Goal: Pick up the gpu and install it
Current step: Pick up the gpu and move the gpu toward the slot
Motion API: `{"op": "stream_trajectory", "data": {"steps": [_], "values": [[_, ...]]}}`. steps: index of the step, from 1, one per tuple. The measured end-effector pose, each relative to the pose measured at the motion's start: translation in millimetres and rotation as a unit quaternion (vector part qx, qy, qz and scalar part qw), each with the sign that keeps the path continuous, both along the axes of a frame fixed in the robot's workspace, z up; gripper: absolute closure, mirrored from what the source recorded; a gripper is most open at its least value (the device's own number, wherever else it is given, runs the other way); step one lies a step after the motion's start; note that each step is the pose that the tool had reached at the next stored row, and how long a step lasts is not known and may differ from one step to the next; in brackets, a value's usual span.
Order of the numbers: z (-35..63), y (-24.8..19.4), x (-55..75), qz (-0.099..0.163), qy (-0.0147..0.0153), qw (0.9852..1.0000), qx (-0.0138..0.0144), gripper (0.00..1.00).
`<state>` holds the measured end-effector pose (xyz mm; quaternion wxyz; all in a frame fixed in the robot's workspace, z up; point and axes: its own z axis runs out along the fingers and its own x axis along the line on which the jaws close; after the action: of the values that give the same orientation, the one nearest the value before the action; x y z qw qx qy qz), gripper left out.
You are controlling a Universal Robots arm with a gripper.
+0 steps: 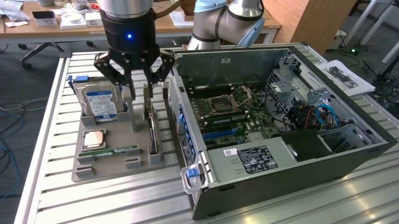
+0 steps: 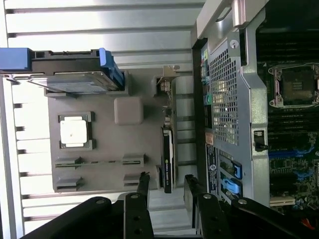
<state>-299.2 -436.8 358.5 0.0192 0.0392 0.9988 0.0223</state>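
Gripper jaws are shown spread apart and empty, directly above the gpu. The card is kept upright, edge-on, in a grey holder at nine o'clock from the open computer case in the exterior view.

Exterior view: gpu edge-on, card face unseen, far end hidden behind gripper. Arm cut off by upper edge. Computer case label print too small to read. Wrist view: hard drive cut off by picture's edge.
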Motion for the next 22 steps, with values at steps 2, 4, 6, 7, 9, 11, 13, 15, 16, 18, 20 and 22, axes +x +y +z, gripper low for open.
{"op": "stream_trajectory", "data": {"steps": [2, 4, 6, 7, 9, 11, 13, 15, 16, 18, 20, 22], "values": [[-3.8, 0.0, 0.0, 0.0, 0.0, 1.0, 0.0, 0.58], [-7.3, 0.0, 0.0, 0.0, 0.0, 1.0, 0.0, 0.58], [-10.8, 0.0, 0.0, 0.0, 0.0001, 1.0, 0.0, 0.58], [-12.7, 0.0, 0.0, 0.0, 0.0001, 1.0, 0.0, 0.58], [-16.4, 0.1, 0.0, 0.0, 0.0, 1.0, 0.0, 0.58], [-20.0, 0.2, 0.0, 0.0, 0.0, 1.0, 0.0, 0.58], [-23.6, 0.3, 0.0, 0.0, 0.0, 1.0, 0.0, 0.58], [-27.3, 0.4, 0.0, 0.0, 0.0001, 1.0, -0.0001, 0.58], [-29.1, 0.5, 0.0, 0.0, 0.0001, 1.0, 0.0, 0.58], [-32.8, 0.7, 0.0, 0.0, 0.0, 1.0, 0.0, 0.58], [-36.4, 0.8, 0.0, 0.0, 0.0, 1.0, 0.0, 0.58], [-39.9, 0.9, 0.0, 0.0, 0.0, 1.0, 0.0, 0.58]]}}
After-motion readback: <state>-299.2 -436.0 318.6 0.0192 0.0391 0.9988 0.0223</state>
